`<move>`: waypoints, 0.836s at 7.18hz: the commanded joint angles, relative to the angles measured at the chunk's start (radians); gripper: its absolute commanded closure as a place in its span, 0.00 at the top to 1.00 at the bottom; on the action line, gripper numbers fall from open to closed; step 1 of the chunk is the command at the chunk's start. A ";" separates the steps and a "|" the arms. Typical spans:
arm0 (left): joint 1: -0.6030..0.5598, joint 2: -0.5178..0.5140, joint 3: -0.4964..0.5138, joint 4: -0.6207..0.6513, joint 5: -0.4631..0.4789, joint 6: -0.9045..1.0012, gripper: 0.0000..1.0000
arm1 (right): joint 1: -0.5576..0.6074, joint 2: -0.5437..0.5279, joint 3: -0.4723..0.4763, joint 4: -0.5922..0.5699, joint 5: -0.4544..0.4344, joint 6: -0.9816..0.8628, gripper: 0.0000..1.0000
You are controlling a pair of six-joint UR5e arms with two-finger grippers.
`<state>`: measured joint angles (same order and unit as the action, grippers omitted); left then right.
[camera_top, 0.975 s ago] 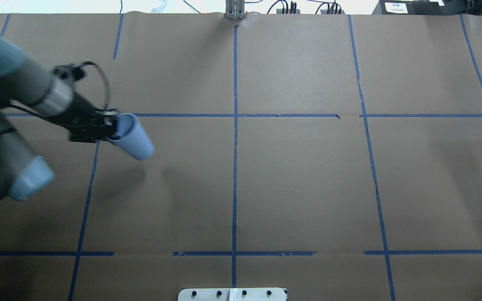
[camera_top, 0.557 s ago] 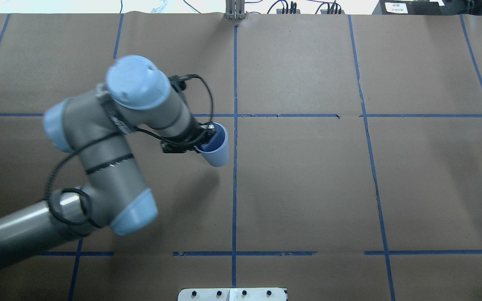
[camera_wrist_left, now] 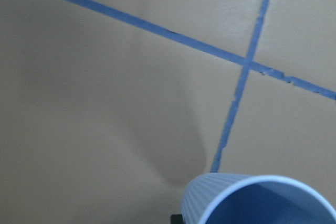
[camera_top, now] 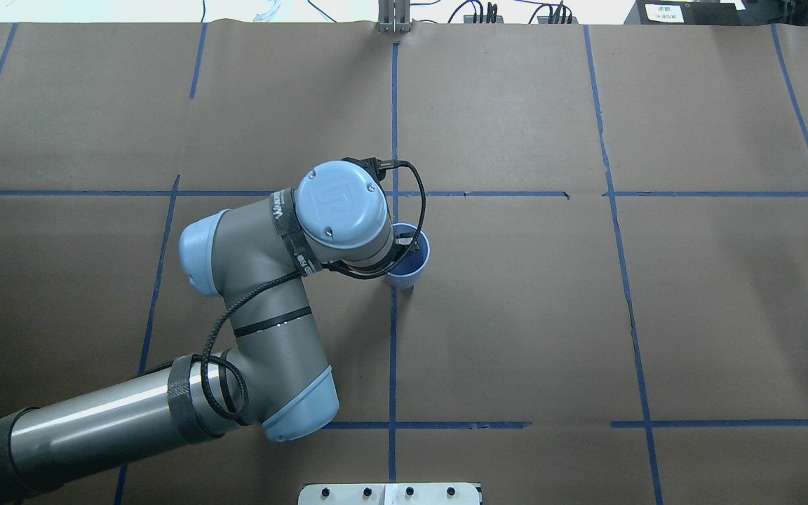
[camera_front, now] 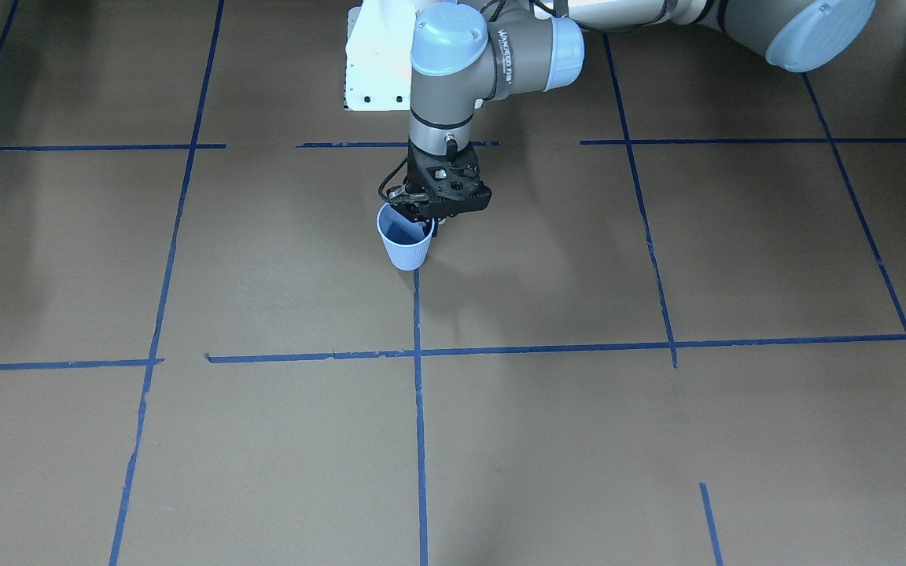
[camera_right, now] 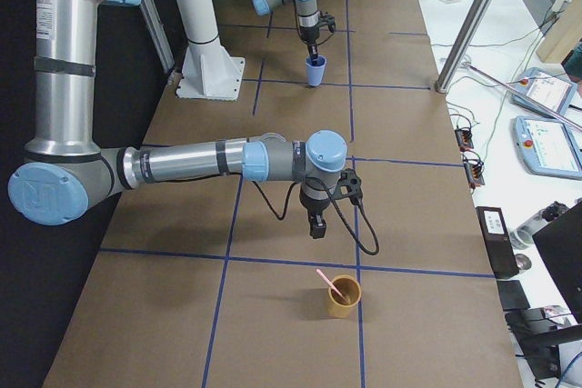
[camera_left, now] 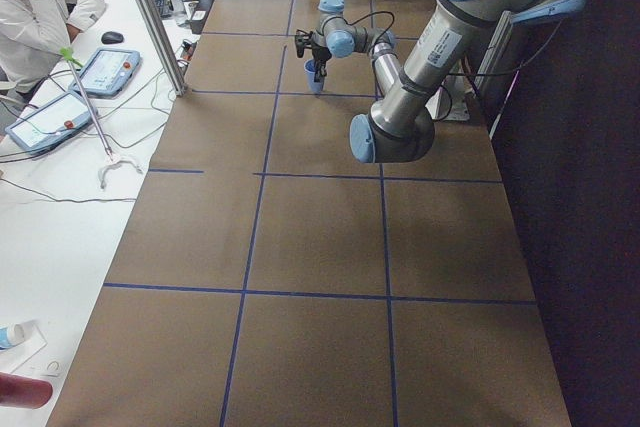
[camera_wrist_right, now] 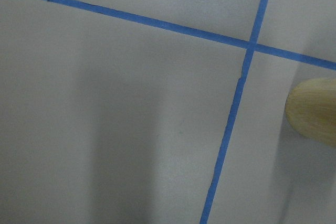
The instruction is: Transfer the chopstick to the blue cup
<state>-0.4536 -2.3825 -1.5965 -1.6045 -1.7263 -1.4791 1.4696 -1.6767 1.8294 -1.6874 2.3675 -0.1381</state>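
Observation:
The blue cup (camera_front: 406, 245) is upright near the table's middle, on a tape line, with my left gripper (camera_front: 421, 218) shut on its rim from above. The overhead view hides part of the blue cup (camera_top: 418, 265) under the wrist. The left wrist view catches only the cup's rim (camera_wrist_left: 262, 200). I cannot tell whether its base touches the paper. The pink chopstick (camera_right: 327, 281) leans inside a tan cup (camera_right: 344, 297) at the table's right end. My right gripper (camera_right: 315, 229) hangs just short of that cup, pointing down; I cannot tell if it is open.
Blue tape lines grid the brown paper. The tan cup (camera_wrist_right: 315, 111) shows at the right wrist view's edge. The robot's white base (camera_front: 374, 55) stands behind the blue cup. A seated person (camera_left: 30, 7), tablets and a metal post (camera_left: 150, 17) lie along the operators' side.
My left arm has swung from the table's left side to its middle, carrying the blue cup. The cup has turned from tilted to upright.

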 commanded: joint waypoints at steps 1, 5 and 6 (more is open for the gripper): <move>0.023 0.002 0.023 -0.002 0.027 0.008 0.09 | 0.000 0.000 0.001 0.000 0.004 0.000 1.00; 0.007 0.005 -0.037 0.014 0.022 0.005 1.00 | 0.000 0.000 0.002 0.002 0.010 0.000 1.00; -0.050 0.026 -0.171 0.052 0.014 0.005 1.00 | 0.000 0.002 0.007 0.002 0.009 0.002 1.00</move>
<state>-0.4566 -2.3729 -1.6517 -1.5853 -1.7049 -1.4739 1.4695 -1.6763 1.8328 -1.6863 2.3770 -0.1377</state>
